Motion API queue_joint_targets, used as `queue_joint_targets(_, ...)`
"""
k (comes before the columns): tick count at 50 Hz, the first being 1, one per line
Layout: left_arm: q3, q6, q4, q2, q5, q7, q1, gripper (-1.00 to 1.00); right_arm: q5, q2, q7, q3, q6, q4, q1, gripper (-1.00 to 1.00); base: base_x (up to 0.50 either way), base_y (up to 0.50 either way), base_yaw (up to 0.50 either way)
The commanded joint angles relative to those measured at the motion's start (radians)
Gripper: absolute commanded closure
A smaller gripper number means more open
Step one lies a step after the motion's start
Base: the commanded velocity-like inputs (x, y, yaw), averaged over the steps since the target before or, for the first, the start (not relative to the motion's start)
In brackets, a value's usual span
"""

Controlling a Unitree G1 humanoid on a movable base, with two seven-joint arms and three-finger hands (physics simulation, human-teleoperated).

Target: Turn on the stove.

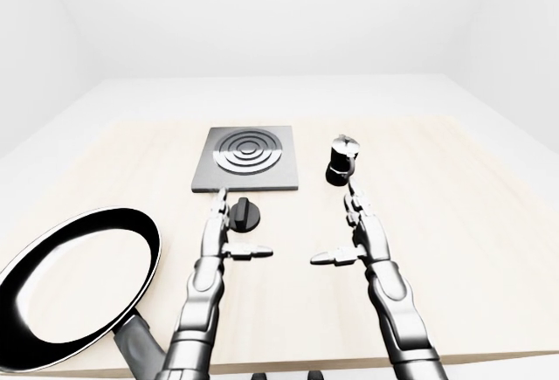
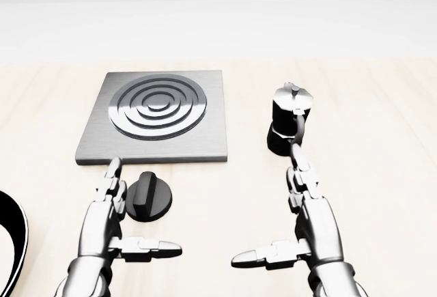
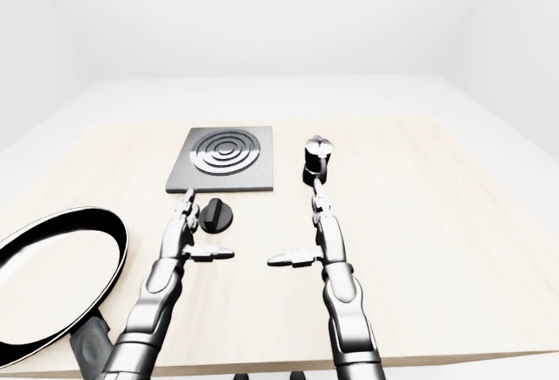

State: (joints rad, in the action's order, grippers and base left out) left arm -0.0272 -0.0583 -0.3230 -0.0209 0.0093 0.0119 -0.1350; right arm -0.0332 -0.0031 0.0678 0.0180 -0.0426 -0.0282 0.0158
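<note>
White walls stand around a pale wooden table (image 1: 489, 223). On it lies the flat grey stove (image 2: 158, 116) with rings on top. Just below the stove sits a round black knob (image 2: 149, 198). The left hand (image 2: 113, 225) is open, its fingers (image 2: 110, 181) flat and right beside the knob, thumb sticking out. The right hand (image 2: 300, 225) is open too and holds nothing. A small black coffee pot (image 2: 287, 126) stands just above its fingertips. If that hand goes up, it may knock the pot over. A big black pan (image 1: 74, 275) sits near the left arm and may get bumped.
</note>
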Motion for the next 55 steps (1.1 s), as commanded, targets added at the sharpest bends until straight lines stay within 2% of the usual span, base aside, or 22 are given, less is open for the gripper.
queue_joint_targets(1, 0.003, -0.023, -0.050, 0.001, 0.003, 0.001, -0.010, -1.00, -0.001, 0.000, 0.001, 0.001, -0.002, -0.006, -0.002, -1.00, 0.00, 0.00, 0.00)
queue_joint_targets(19, 0.012, -0.029, -0.098, 0.008, 0.012, 0.004, -0.016, -1.00, 0.000, 0.000, 0.002, 0.000, -0.005, -0.005, 0.003, -1.00, 0.00, 0.00, 0.00)
queue_joint_targets(23, 0.014, -0.029, -0.085, 0.009, 0.013, 0.003, -0.011, -1.00, -0.001, 0.000, 0.002, 0.002, 0.008, 0.014, 0.007, -1.00, 0.00, 0.00, 0.00)
queue_joint_targets(26, 0.017, -0.029, -0.080, 0.012, 0.010, 0.006, -0.009, -1.00, -0.001, 0.000, 0.002, 0.000, -0.007, -0.007, 0.002, -1.00, 0.00, 0.00, 0.00)
queue_joint_targets(38, 0.035, -0.029, -0.077, 0.024, 0.022, 0.008, 0.001, -1.00, -0.001, 0.000, 0.002, 0.001, 0.000, 0.001, 0.004, -1.00, 0.00, 0.00, 0.00)
queue_joint_targets(40, 0.043, -0.014, -0.047, 0.028, 0.025, 0.010, 0.013, -1.00, 0.000, 0.000, 0.002, 0.001, -0.001, -0.001, 0.004, -1.00, 0.00, 0.00, 0.00)
queue_joint_targets(43, 0.052, -0.015, -0.042, 0.035, 0.030, 0.013, 0.019, -1.00, -0.001, 0.001, 0.003, 0.003, -0.002, -0.002, 0.004, -1.00, 0.00, 0.00, 0.00)
queue_joint_targets(47, 0.070, -0.001, -0.013, 0.045, 0.039, 0.017, 0.036, -1.00, 0.000, 0.000, 0.004, 0.002, -0.004, -0.007, 0.002, -1.00, 0.00, 0.00, 0.00)
queue_joint_targets(50, 0.088, 0.022, 0.026, 0.054, 0.048, 0.022, 0.051, -1.00, 0.000, 0.000, 0.003, 0.001, -0.002, -0.006, 0.002, -1.00, 0.00, 0.00, 0.00)
queue_joint_targets(55, 0.107, 0.024, 0.034, 0.064, 0.056, 0.026, 0.062, -1.00, 0.000, 0.000, 0.004, 0.002, -0.005, -0.008, 0.003, -1.00, 0.00, 0.00, 0.00)
